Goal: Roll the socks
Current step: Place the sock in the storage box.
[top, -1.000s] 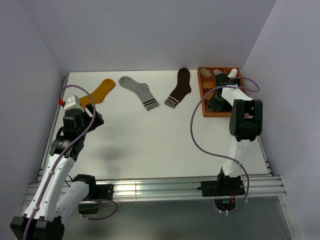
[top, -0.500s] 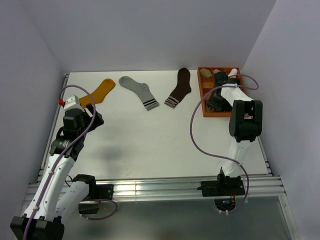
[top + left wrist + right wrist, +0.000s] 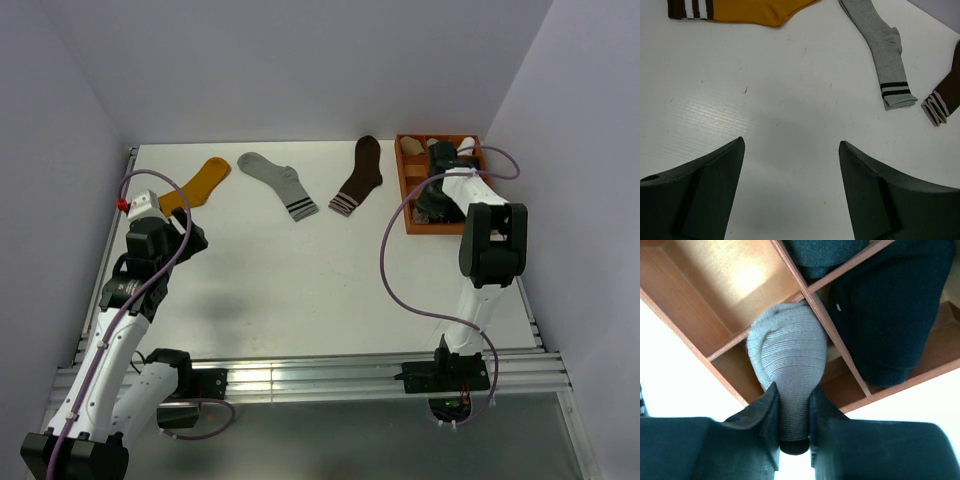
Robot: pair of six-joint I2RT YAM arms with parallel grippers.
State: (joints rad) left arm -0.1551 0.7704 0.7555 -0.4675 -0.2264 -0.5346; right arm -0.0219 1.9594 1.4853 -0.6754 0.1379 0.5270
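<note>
Sock roll (image 3: 787, 355) pinched over the orange divided tray (image 3: 402, 190)
Left end effector (image 3: 791, 145) hangs spread above the tabletop (image 3: 790, 100), well apart from the tray. Right end effector (image 3: 793, 390), the nearer one, pinches the sock roll, which runs straight ahead across a divider, with dark socks (image 3: 890, 315) beside it.

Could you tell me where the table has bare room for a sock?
The table is bare from the yellow sock, grey sock and brown sock at its far edge to its near edge. The tray, far right, is crowded.
</note>
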